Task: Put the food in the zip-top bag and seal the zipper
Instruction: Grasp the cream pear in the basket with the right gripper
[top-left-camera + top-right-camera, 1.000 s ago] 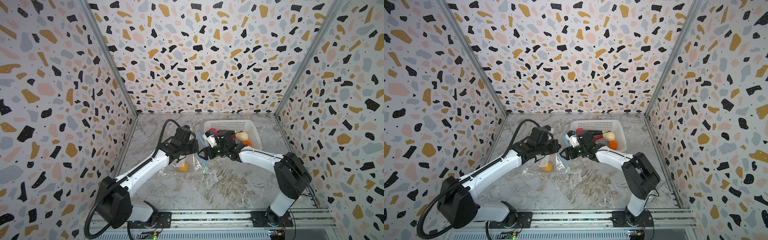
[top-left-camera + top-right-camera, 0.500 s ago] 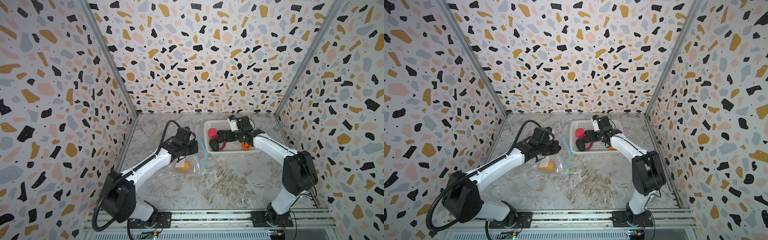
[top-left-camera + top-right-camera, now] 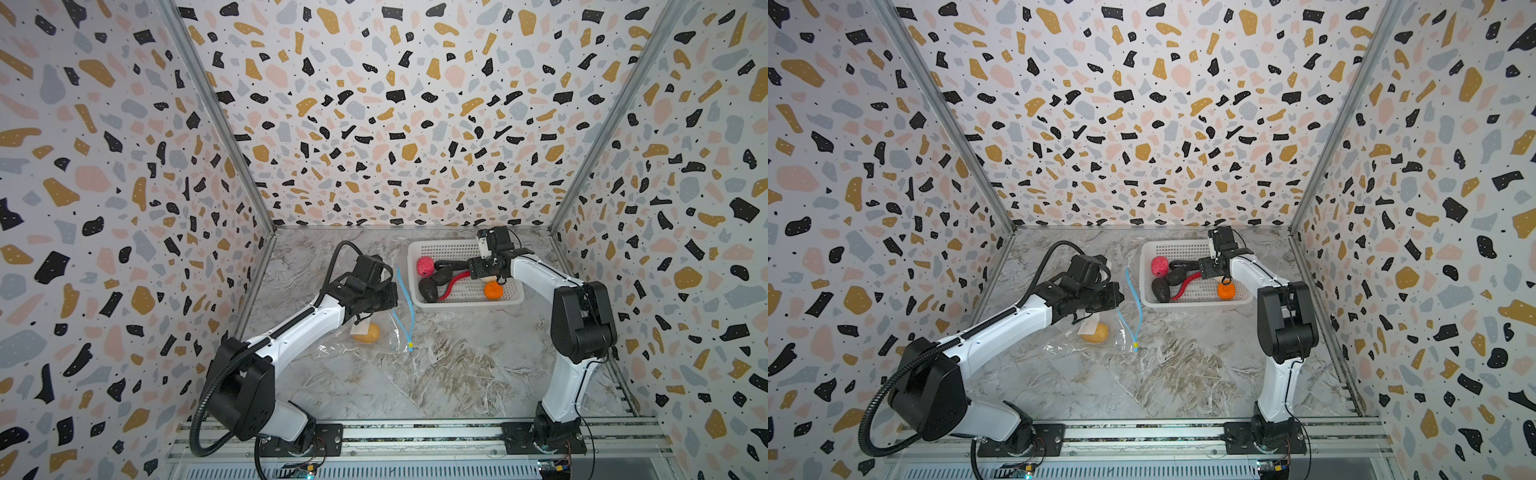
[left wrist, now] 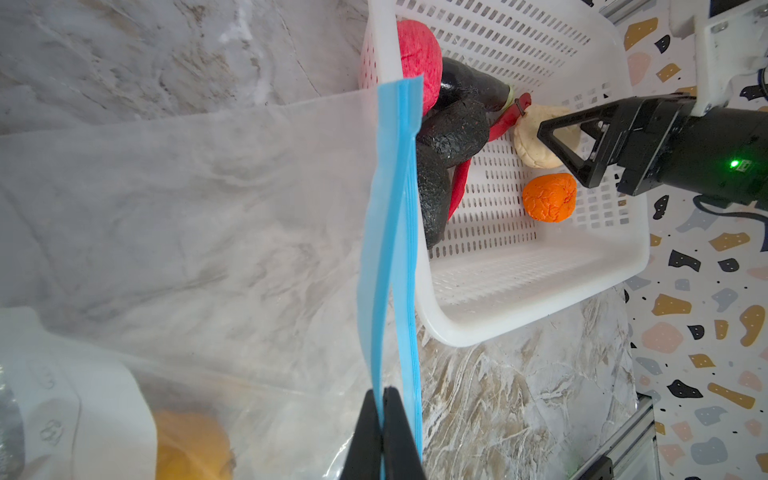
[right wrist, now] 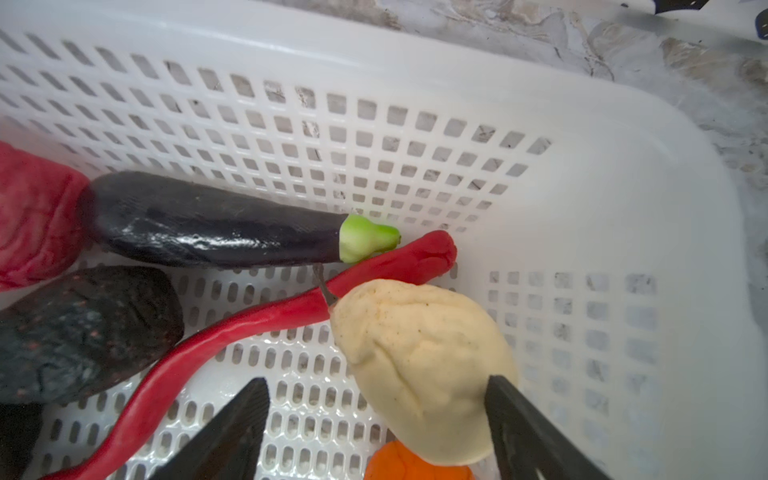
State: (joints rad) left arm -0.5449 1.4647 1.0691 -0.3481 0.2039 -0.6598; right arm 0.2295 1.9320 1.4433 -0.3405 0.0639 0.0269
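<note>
Landmark: white perforated basket [image 3: 465,302], standing on the bench [image 3: 436,374].
Zip-top bag [image 4: 187,199]: flat on the bench just beside the basket, on the side facing the left arm, mouth turned toward the basket.
Zipper [image 4: 390,199]: light-blue strip running along that basket wall, lips parted; yellow end tab [image 3: 410,345] at the end lying away from the basket.
Left end effector [image 4: 382,401]: pressed together, pinching one lip of the zipper, which stands raised above the other lip, beside the basket.
Right end effector [image 5: 376,380]: down inside the basket, spread wide, straddling the cream ball. One finger is at the ball's flank, the other apart from it. Nothing gripped.
Cream ball [image 5: 419,365]: on the basket floor, at the end away from the bag, against the red chili [image 5: 249,328], with the orange ball [image 4: 549,197] just beside it.
Other food: pink-red ball [image 4: 417,58] and dark purple-black pieces [image 5: 83,328] crowd the basket end nearest the bag. One yellow-orange ball [image 3: 366,332] is already in the bag, outside the basket.
Step in hand (judged): grasp the cream ball for transfer.
Doing it well:
- Centre the ball between the fingers before closing.
- It looks soft, so squeeze only enough to hold.
- Lift straight up to clear the chili and the basket wall.
- Carry it over the wall nearest the bag and release well past the raised lip.
Watch for: chili dragged along, orange ball nudged, bag mouth collapsing if the left pinch slackens.
</note>
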